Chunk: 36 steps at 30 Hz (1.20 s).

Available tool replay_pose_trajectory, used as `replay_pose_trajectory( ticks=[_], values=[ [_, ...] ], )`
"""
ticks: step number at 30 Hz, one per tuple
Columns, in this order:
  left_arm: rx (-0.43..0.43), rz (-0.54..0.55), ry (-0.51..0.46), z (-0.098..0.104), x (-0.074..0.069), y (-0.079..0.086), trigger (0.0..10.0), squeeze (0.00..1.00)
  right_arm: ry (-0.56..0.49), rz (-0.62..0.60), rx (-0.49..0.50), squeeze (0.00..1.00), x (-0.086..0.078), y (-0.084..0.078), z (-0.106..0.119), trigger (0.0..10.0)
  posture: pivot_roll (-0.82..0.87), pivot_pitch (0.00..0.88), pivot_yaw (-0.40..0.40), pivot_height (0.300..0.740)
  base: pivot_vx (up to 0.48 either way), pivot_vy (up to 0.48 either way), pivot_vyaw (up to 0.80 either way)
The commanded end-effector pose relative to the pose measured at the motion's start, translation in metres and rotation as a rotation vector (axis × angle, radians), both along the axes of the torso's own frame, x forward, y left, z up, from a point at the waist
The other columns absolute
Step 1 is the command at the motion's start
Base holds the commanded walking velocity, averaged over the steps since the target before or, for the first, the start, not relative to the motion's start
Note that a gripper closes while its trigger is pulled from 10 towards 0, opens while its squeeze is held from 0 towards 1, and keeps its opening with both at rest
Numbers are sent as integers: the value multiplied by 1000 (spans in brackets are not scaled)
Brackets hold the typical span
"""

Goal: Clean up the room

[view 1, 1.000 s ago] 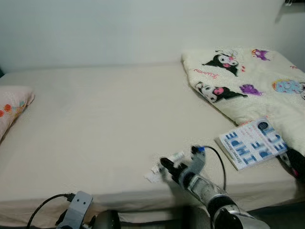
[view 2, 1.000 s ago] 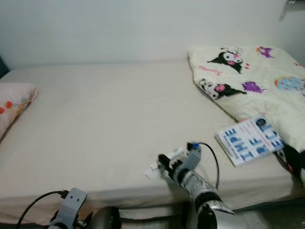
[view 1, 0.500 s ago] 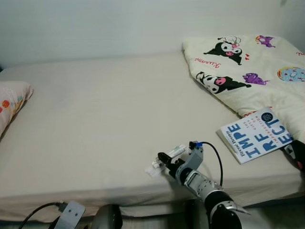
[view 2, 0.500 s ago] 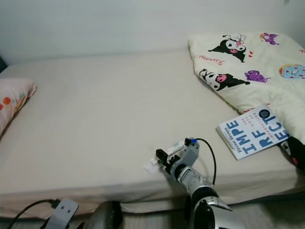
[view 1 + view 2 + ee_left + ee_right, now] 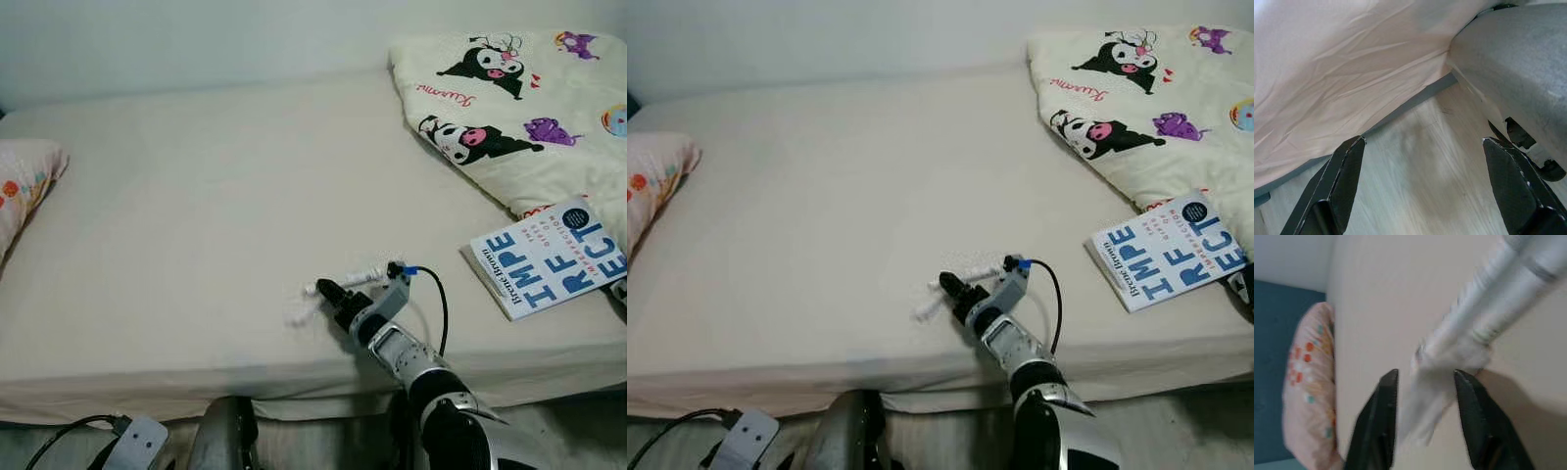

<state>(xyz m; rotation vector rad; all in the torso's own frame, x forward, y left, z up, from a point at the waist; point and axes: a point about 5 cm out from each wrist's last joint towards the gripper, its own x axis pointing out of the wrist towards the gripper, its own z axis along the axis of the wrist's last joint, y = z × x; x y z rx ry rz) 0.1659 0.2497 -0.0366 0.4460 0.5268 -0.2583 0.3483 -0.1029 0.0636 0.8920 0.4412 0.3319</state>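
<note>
At the far left edge of the bed (image 5: 196, 196), a pink pillow (image 5: 24, 191) with small coloured prints lies on the cream sheet. Low at the near left, below the mattress edge, the left gripper (image 5: 1425, 191) hangs idle over a wooden floor (image 5: 1425, 161), its two black fingers spread wide with nothing between them. Toward the middle of the bed's near edge lies a small white tube-like item (image 5: 348, 281) with a scrap of white wrapper (image 5: 929, 305) beside it. The right gripper (image 5: 328, 291) reaches in from the near side, its fingers narrowly parted around the wrapper end, which looks blurred in the wrist view; a firm hold cannot be confirmed. Compared with a second ago, this gripper has pushed farther onto the mattress, and the whole scene has shifted as the camera tilted down. To the right, a white book (image 5: 551, 257) with large blue lettering lies near the bed's near edge, touching a cream cartoon-print blanket (image 5: 509, 88) heaped at the far right.
</note>
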Motion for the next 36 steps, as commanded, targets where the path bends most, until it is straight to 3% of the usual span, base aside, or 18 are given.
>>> replay_pose_trajectory(
  ticks=[1, 8, 14, 17, 18, 20, 21, 22, 23, 24, 25, 26, 27, 28, 29, 30, 31, 36],
  values=[
    [6, 0, 52, -7, -10, -1, 10000, 0, 60, 6, -47, 0, -6, 1, -11, 0, 200, 255, 60, 560, 0, 0, 0],
    [2, 13, 50, -8, -4, -5, 10000, 0, 80, -42, -69, 0, -10, -15, -19, 0, 183, 231, 46, 560, 0, 0, 0],
    [3, 25, 52, -8, 5, -9, 10000, 0, 24, -89, -41, 0, -6, -32, -12, 0, 154, 198, 38, 560, 0, 0, 0],
    [3, 31, 49, -9, 13, -14, 10000, 0, -155, -21, -36, 0, 2, -34, 12, 0, 141, 176, 27, 560, 0, 0, 0],
    [3, 31, 49, -9, 13, -14, 10000, 0, -155, -21, -36, 0, 2, -34, 12, 0, 141, 176, 27, 560, 0, 0, 0],
    [2, 35, 47, -9, 16, -16, 10000, 0, -298, 64, -179, 0, 6, -33, 28, 0, 134, 175, 25, 560, 0, 0, 0],
    [2, 35, 47, -9, 16, -16, 10000, 0, -298, 64, -179, 0, 6, -33, 28, 0, 134, 175, 25, 560, 0, 0, 0],
    [1, 37, 47, -9, 16, -16, 10000, 0, -323, 56, -292, 0, 9, -36, 33, 3725, 126, 173, 24, 560, 0, 0, 0],
    [1, 39, 48, -9, 17, -17, 10000, 0, -330, 27, -423, 0, 13, -42, 37, 10000, 124, 173, 23, 560, 0, 0, 0],
    [1, 39, 48, -9, 17, -17, 10000, 0, -330, 27, -423, 0, 13, -42, 37, 10000, 124, 173, 23, 560, 0, 0, 0],
    [0, 41, 51, -10, 16, -18, 10000, 0, -340, -18, -539, 0, 16, -53, 41, 10000, 122, 174, 22, 560, 0, 0, 0],
    [0, 41, 51, -10, 16, -18, 10000, 0, -340, -18, -539, 0, 16, -53, 41, 10000, 122, 174, 22, 560, 0, 0, 0],
    [0, 42, 52, -11, 16, -18, 10000, 0, -344, -48, -605, 0, 18, -60, 43, 10000, 122, 174, 22, 560, 0, 0, 0],
    [-4, 45, 55, -12, 15, -20, 10000, 0, -411, -45, -613, 1000, 19, -70, 52, 10000, 122, 181, 19, 560, 0, 0, 0],
    [-4, 45, 55, -12, 15, -20, 10000, 0, -411, -45, -613, 1000, 19, -70, 52, 10000, 122, 181, 19, 560, 0, 0, 0],
    [-18, 52, 54, -13, 12, -23, 10000, 0, -520, 36, -658, 1000, 19, -86, 65, 10000, 126, 200, 15, 560, 0, 0, 0],
    [-24, 57, 55, -14, 10, -23, 10000, 0, -551, 84, -699, 1000, 18, -93, 69, 10000, 127, 208, 16, 560, 0, 0, 0],
    [-42, 73, 59, -15, -3, -20, 10000, 0, -629, 229, -819, 1000, 14, -115, 83, 10000, 134, 258, 15, 560, 0, 0, 0]
  ],
)
